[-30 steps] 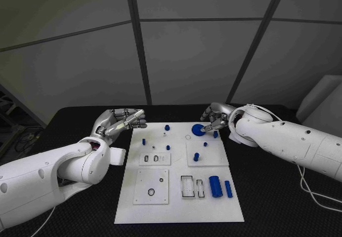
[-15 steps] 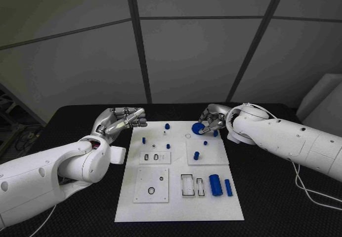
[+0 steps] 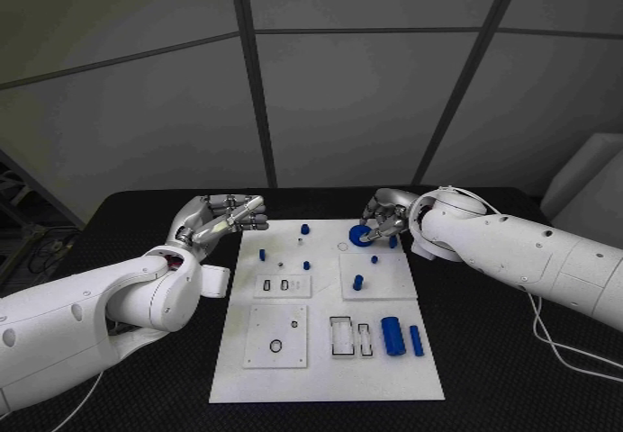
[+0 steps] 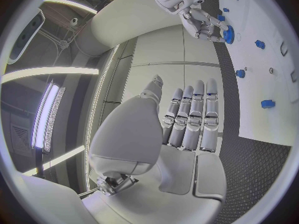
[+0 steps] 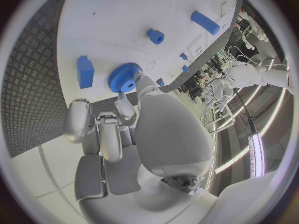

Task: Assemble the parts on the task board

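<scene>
Task board [image 3: 325,378]: you have the white plate lying flat mid-tabletop [image 3: 519,378], with bare black surface on both long sides and along the near edge.
Right hand [image 3: 384,219]: your fingers [image 5: 134,84] touch the blue gear [image 3: 362,236] at the board's far edge, about 1 o'clock from board centre; I cannot tell whether they grip it or merely rest on it.
Blue gear: it sits on the board, teeth visible in the right wrist view [image 5: 124,77], with a blue block [image 5: 84,71] just beside it and a small blue ring [image 5: 155,36] well apart.
Left hand [image 3: 221,219]: you hold nothing; the fingers [image 4: 193,117] are extended side by side, just off the board's far left corner, about 11 o'clock.
Loose parts: two blue cylinders [image 3: 402,340] lie near the right edge at 4 o'clock, just beside two rectangular slots [image 3: 350,339].
</scene>
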### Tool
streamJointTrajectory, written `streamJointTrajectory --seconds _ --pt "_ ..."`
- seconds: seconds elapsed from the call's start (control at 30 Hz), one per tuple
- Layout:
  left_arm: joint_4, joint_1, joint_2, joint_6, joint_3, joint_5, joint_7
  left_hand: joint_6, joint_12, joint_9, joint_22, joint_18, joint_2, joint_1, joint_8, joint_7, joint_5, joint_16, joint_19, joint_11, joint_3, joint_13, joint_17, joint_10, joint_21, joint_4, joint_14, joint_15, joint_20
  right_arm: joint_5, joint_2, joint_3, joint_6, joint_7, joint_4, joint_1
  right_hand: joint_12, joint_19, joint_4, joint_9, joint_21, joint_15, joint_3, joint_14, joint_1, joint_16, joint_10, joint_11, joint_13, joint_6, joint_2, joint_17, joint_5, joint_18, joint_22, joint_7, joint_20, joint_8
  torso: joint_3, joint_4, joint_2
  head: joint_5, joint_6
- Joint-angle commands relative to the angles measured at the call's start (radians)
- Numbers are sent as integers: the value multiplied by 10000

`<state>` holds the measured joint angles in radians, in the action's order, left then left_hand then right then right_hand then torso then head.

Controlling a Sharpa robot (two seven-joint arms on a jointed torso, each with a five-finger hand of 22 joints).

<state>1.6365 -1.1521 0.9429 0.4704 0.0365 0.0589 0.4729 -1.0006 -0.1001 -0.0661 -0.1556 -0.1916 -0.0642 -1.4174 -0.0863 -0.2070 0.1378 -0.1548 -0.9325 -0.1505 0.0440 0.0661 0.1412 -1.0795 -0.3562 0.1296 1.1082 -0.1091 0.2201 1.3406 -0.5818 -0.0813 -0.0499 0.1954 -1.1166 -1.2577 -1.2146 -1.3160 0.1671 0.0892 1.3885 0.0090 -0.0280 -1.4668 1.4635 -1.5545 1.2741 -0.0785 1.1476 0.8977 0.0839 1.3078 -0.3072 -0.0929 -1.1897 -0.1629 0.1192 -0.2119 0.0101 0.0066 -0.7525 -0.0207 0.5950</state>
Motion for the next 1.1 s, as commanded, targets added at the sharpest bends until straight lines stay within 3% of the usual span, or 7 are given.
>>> streamJointTrajectory --seconds 0.03,0.3,0.5,0.67,1.1 --pt "8 -17 -8 -117 9 67 25 -24 44 12 15 97 75 54 62 -45 -33 66 -32 -86 5 -6 7 -9 -7 -61 44 -53 16 352 47 4 -24 45 14 -10 -70 -60 -5 21 43 -36 -53 -964 3 -39 78 36 60 124 -76 2300 -34 134 -24 19 -22 -49 0 -1 -2 -19 12" --pt "8 -17 11 -138 9 67 -46 -22 48 12 16 97 78 55 66 -46 -34 69 -32 -87 4 -6 9 -8 -6 -63 46 -53 17 1550 87 5 -337 105 -94 -8 -212 -104 54 19 82 -86 -17 -972 -93 -53 211 99 214 383 -57 2336 -6 148 -102 94 -63 -95 2 2 3 -15 31" --pt "24 -17 22 -138 9 67 -62 -16 58 13 18 97 81 63 77 -50 -41 77 -32 -90 -2 -7 12 -2 -5 -65 47 -54 18 2175 -8 7 -952 -34 -425 -4 -353 -216 -15 6 168 -160 -259 -991 126 -84 364 183 391 661 -178 2419 81 181 -272 177 -129 -112 -8 -4 4 -5 17" --pt "34 -17 29 -130 9 67 -57 -13 65 14 19 98 88 67 84 -52 -48 84 -32 -92 -3 -8 15 2 -3 -66 47 -55 18 2401 -76 8 -1319 -170 -748 0 -413 -321 63 -19 246 -221 -492 -997 95 -93 466 257 491 947 -189 2443 -235 213 -427 251 -192 -97 -5 -7 2 4 18" --pt "61 -17 52 -110 9 67 -58 -9 74 15 21 98 99 69 93 -54 -56 93 -31 -95 -3 -8 18 8 -1 -69 48 -57 19 2493 -173 9 -2126 -273 -1384 4 -374 -537 192 -54 398 -315 -760 -984 -12 -70 522 357 509 1284 -105 2385 -538 277 -744 369 -279 -67 -3 -4 -5 69 10"
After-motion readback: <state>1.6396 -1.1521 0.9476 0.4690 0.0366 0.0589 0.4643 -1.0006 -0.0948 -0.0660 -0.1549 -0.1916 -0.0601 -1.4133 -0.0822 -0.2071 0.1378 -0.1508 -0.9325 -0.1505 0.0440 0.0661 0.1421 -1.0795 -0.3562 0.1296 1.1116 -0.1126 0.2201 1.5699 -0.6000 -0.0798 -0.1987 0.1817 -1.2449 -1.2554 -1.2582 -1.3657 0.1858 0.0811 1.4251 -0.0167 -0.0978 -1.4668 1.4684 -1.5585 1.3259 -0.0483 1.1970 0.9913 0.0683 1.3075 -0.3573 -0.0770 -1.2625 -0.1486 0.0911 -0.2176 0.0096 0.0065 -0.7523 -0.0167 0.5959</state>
